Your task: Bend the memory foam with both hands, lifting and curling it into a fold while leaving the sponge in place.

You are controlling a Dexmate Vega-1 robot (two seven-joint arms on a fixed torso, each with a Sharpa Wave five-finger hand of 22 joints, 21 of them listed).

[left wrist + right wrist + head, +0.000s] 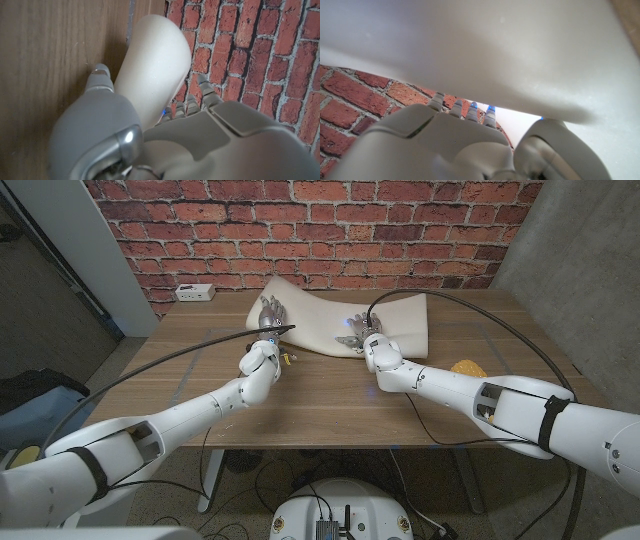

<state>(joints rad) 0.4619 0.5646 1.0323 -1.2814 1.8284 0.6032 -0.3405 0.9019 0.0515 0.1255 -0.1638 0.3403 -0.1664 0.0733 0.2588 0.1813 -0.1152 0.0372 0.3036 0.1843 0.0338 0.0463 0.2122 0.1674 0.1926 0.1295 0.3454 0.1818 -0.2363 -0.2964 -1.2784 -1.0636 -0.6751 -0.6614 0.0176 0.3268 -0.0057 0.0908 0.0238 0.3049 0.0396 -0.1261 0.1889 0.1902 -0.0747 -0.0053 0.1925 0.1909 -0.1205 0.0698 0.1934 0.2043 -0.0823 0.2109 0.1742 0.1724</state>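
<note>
The cream memory foam sits at the back middle of the table, its two ends raised and its middle sagging. My left hand is open around its left end. In the left wrist view the thumb lies on one face of the foam and the fingers on the other. My right hand lies open on the foam, right of the middle. In the right wrist view its fingertips reach over the foam. The yellow sponge lies on the table to the right, apart from both hands.
A small white box lies at the table's back left corner. The brick wall stands close behind the foam. Black cables run along both arms over the wooden table.
</note>
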